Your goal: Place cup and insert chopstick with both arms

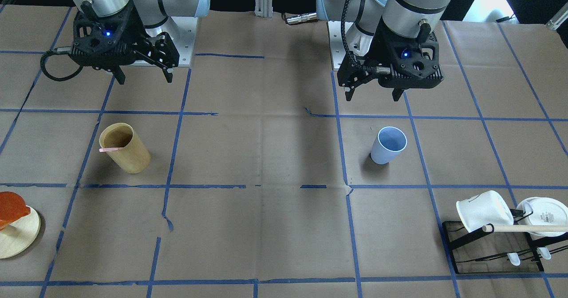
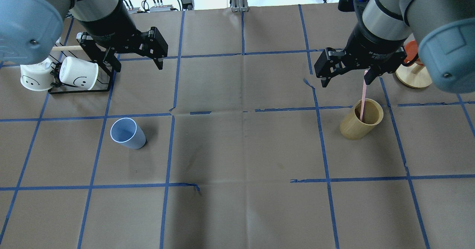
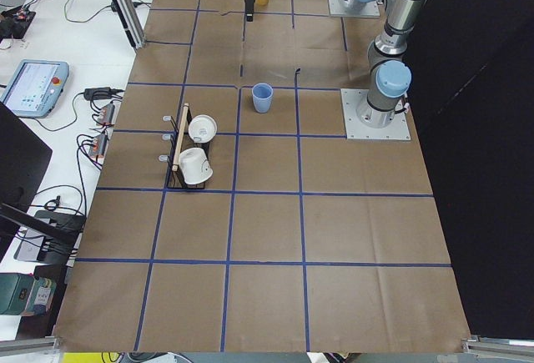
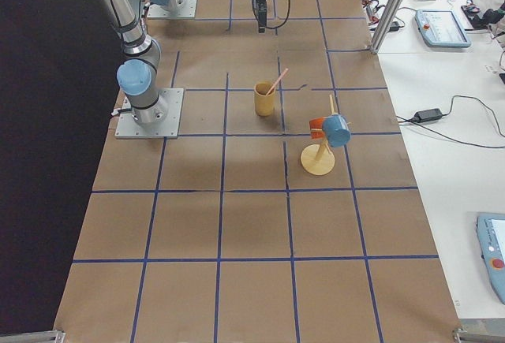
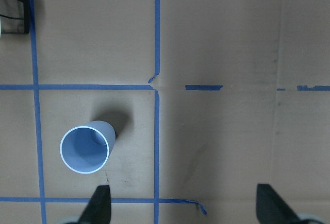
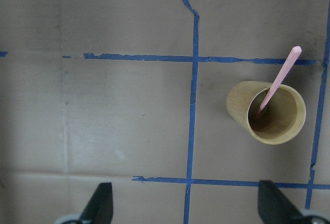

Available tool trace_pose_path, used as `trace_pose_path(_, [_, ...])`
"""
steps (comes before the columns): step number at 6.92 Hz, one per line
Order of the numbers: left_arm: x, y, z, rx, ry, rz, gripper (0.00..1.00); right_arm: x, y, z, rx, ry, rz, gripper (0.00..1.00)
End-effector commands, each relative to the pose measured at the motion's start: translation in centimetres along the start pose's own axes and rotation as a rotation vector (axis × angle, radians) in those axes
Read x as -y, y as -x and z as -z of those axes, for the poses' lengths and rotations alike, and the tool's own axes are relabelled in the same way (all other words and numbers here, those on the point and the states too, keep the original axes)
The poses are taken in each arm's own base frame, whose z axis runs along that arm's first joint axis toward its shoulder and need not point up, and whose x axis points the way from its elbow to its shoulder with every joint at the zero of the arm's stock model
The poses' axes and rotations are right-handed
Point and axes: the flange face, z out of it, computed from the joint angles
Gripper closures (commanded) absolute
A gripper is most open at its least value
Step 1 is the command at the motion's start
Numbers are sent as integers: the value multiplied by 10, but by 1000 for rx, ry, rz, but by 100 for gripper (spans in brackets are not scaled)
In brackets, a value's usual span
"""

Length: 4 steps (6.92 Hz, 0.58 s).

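The pale blue cup [image 1: 388, 145] stands upright on the table's left side; it also shows in the overhead view [image 2: 128, 133] and the left wrist view [image 5: 85, 149]. The pink chopstick [image 2: 363, 98] leans inside a tan wooden cup [image 2: 362, 120] on the right side, and shows in the right wrist view [image 6: 277, 85]. My left gripper [image 2: 138, 66] is open and empty, raised above the table behind the blue cup. My right gripper [image 2: 346, 80] is open and empty, raised just behind the wooden cup, with the chopstick's top end near its fingers in the overhead view.
A black rack [image 2: 107, 72] with two white mugs [image 2: 78, 73] and a wooden dowel stands at the far left. A round wooden stand [image 2: 413, 76] with an orange piece is at the far right. Blue tape lines grid the brown table cover.
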Motion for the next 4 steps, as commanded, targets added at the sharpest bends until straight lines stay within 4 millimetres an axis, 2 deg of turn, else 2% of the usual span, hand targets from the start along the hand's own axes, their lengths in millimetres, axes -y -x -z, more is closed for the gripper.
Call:
trace_pose_path(1, [4, -2, -2, -8, 4, 0, 0, 0, 0, 0, 0, -1, -1, 0])
trace_pose_path(4, [-1, 1, 0, 3, 0, 0, 0, -2, 0, -8, 1, 17, 0, 0])
